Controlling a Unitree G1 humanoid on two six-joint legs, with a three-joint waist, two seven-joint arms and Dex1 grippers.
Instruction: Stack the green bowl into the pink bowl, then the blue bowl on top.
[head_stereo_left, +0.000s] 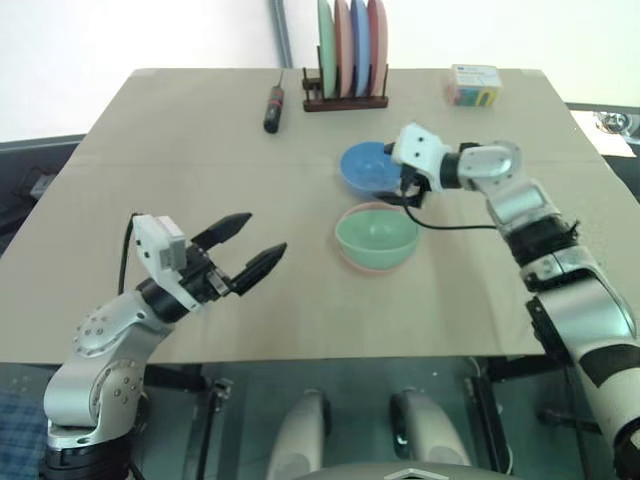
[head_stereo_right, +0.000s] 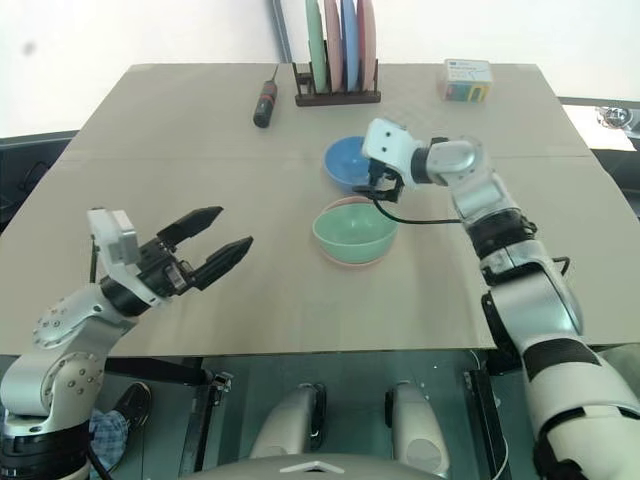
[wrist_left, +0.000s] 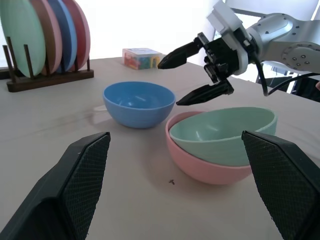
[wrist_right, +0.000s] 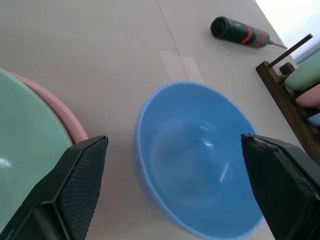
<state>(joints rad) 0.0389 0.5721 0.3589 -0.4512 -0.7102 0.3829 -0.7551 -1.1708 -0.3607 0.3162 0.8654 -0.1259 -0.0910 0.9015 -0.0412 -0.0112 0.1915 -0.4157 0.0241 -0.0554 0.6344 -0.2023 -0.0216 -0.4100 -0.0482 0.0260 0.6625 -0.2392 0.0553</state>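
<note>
Green on pink already: the green bowl (head_stereo_left: 376, 237) sits nested inside the pink bowl (wrist_left: 200, 167), whose rim peeks out beneath it, near the middle of the table (head_stereo_left: 180, 150). That leaves the blue bowl (head_stereo_left: 366, 167), standing upright on the table just behind the pair, close beside them and, as far as the left wrist view shows, not quite touching.

And here is the right hand (head_stereo_left: 409, 191), fingers spread wide and holding nothing, poised right over the blue bowl's near rim, between it and the stack. The right wrist view looks at a slant into the blue hollow with one black finger (wrist_right: 75, 192) on either side of the frame.

The left hand (head_stereo_left: 248, 250) hangs open and empty over the near left part of the table, well apart from all three bowls.

How to play this one? My read: pinch the wall, one finger inside the bowl and one outside, and take the side nearest the hand. Close firmly, because glossy plastic will likely slip under a light grip. Lift straight up until the base clears the green rim, carry it the short way across, keep it level, and lower it centred so it seats rather than tilts. The risk is nudging the stack on the way in, since the gap between bowls is narrow.
</note>
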